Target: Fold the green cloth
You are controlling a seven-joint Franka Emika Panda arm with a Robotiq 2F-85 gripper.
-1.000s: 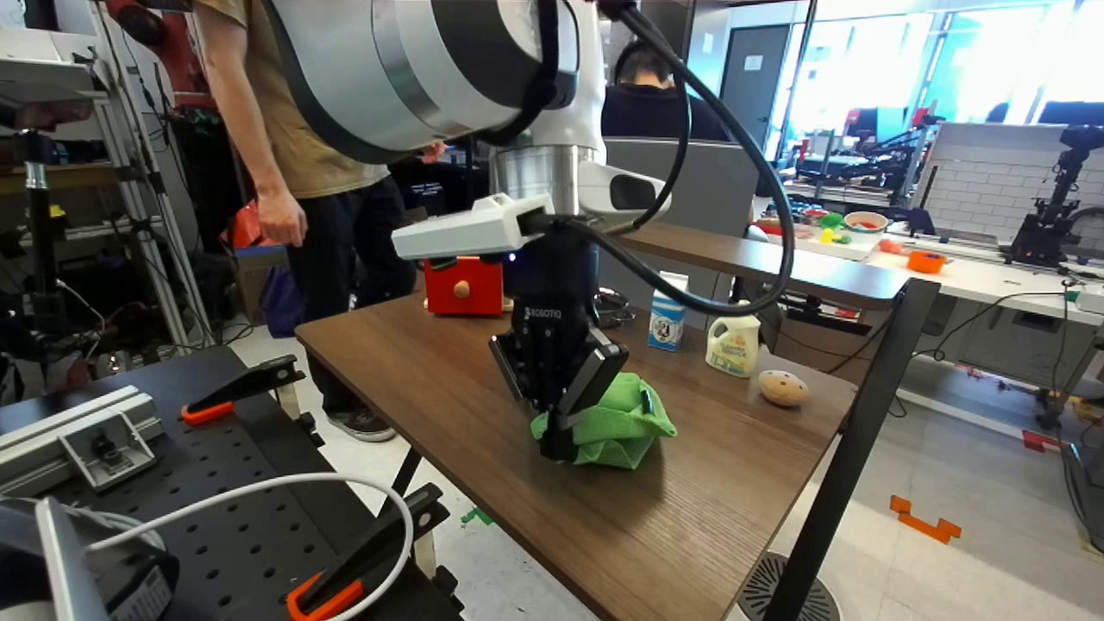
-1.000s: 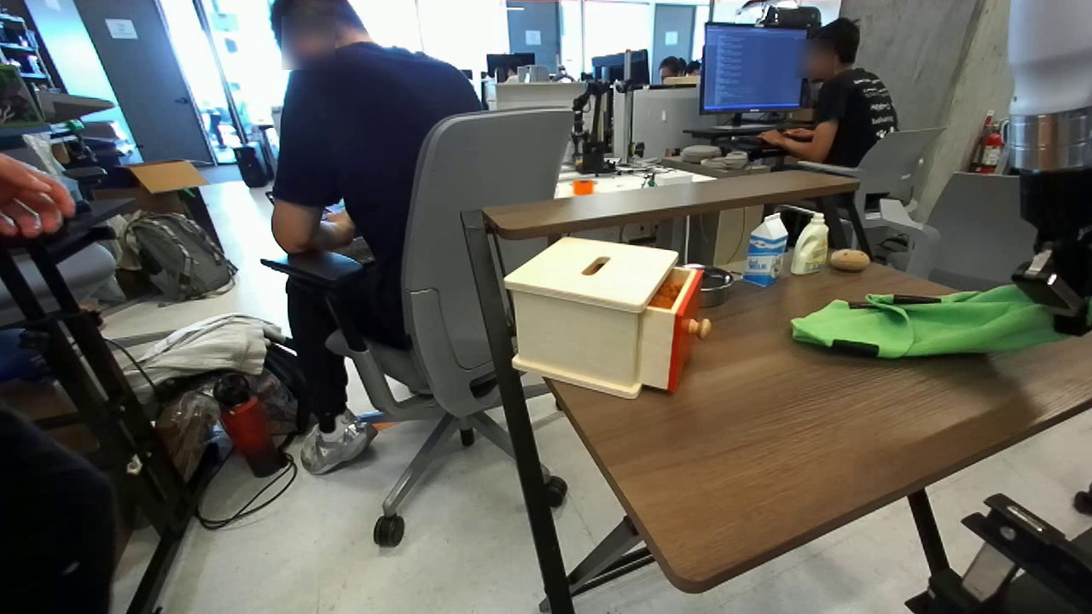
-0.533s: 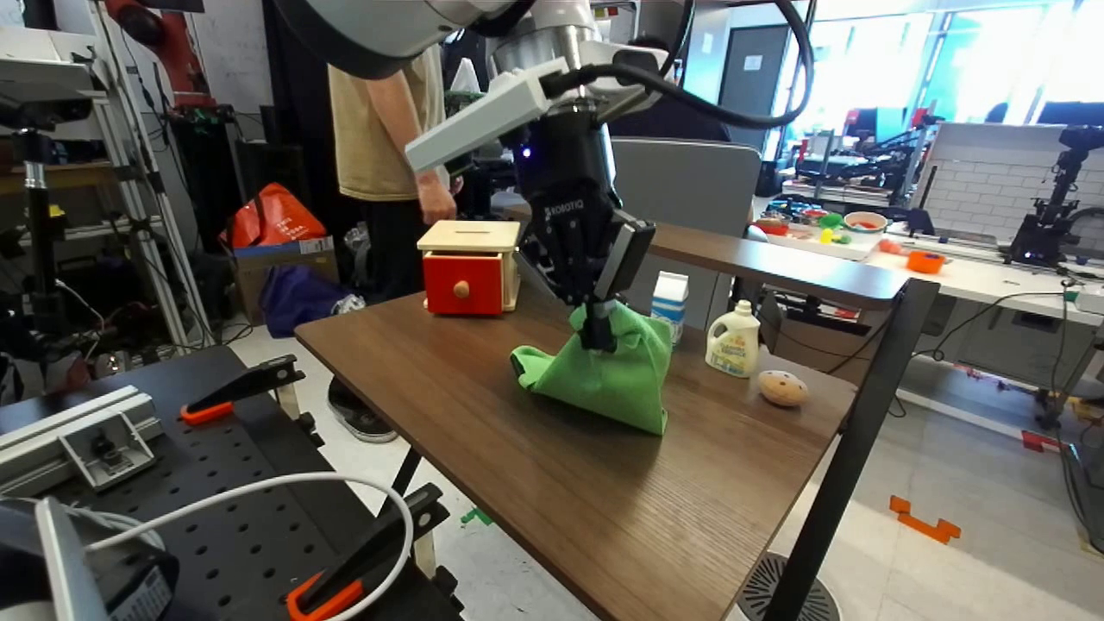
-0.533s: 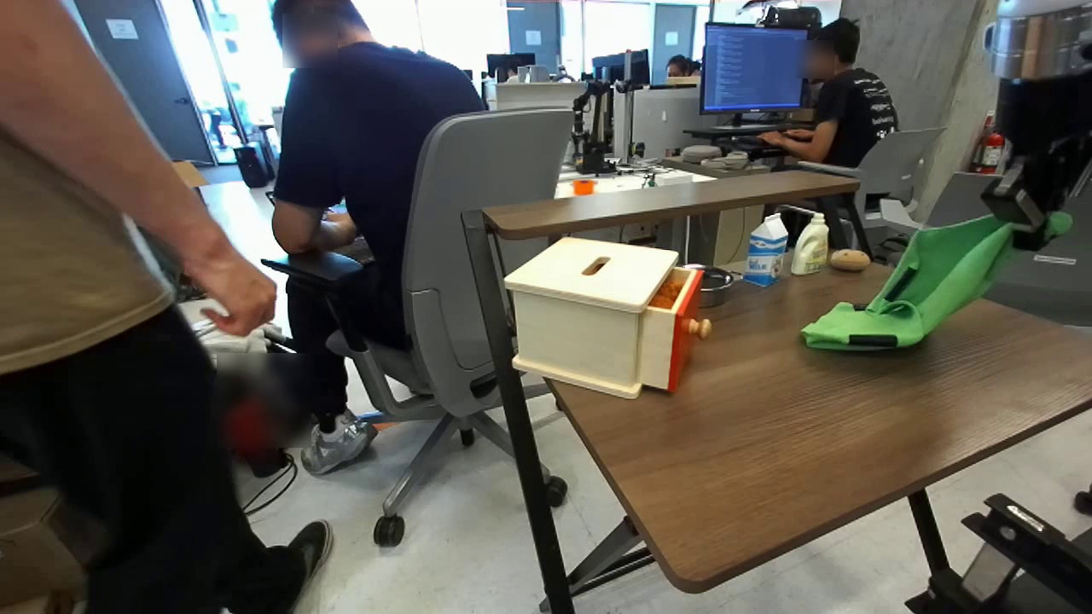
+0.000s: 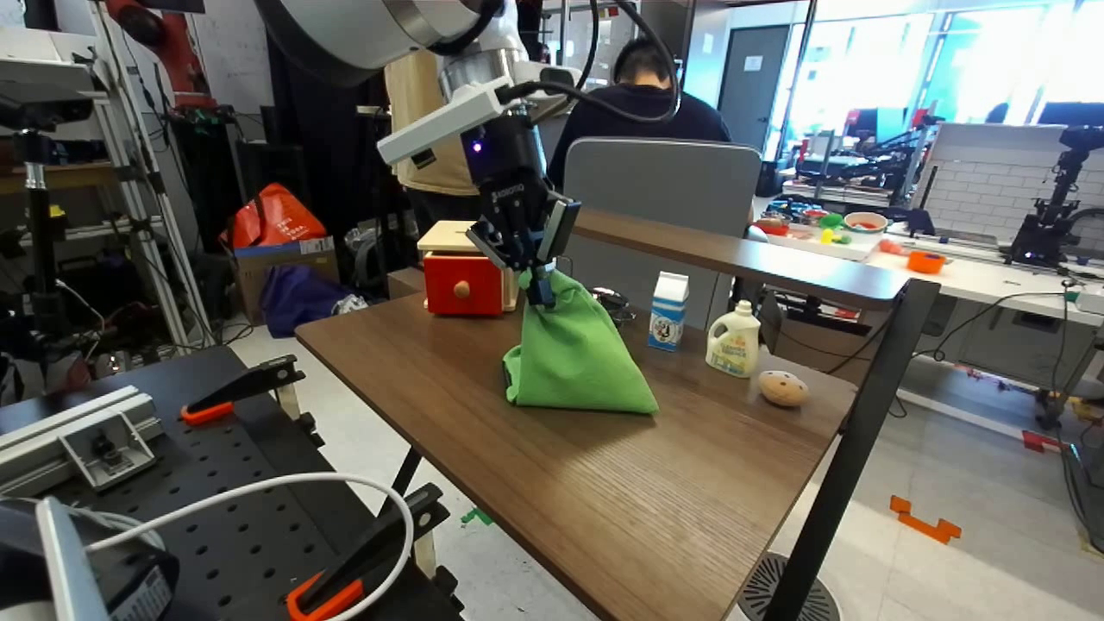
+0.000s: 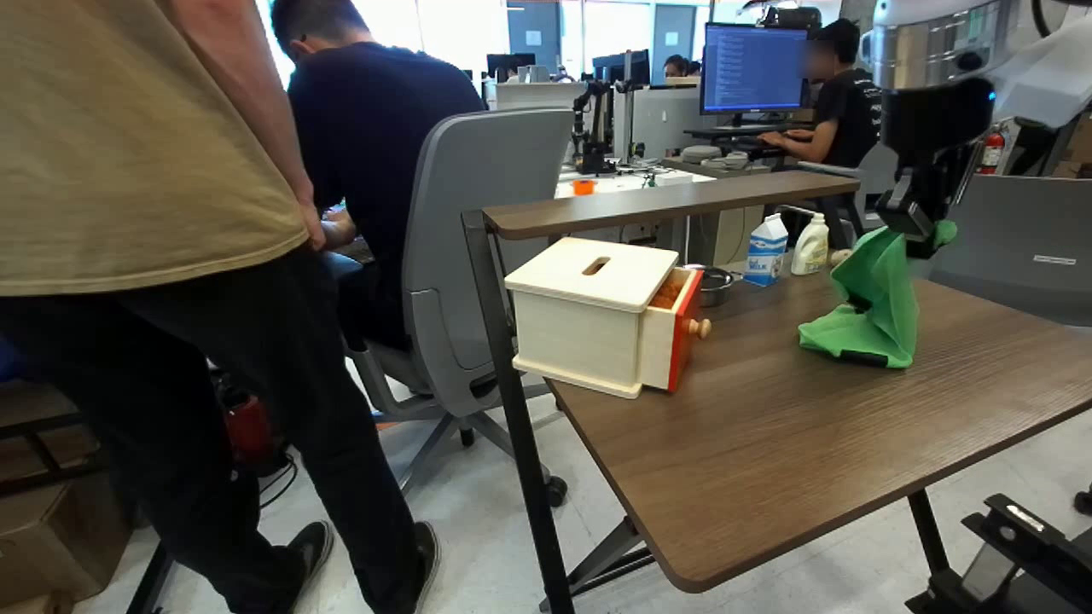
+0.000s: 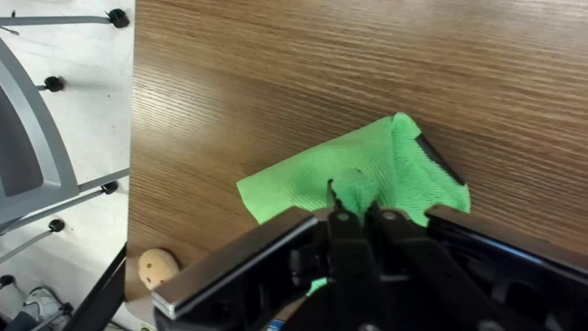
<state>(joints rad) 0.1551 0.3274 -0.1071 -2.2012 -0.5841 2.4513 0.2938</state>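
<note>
Red fronts the drawer box at left on your table in an exterior view; rightward, your gripper pinches the green cloth by its raised top, lower part on the table; then come a milk carton and a bottle.

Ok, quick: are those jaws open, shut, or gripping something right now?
Gripper: closed, holding a bunched part of the green cloth.
</note>
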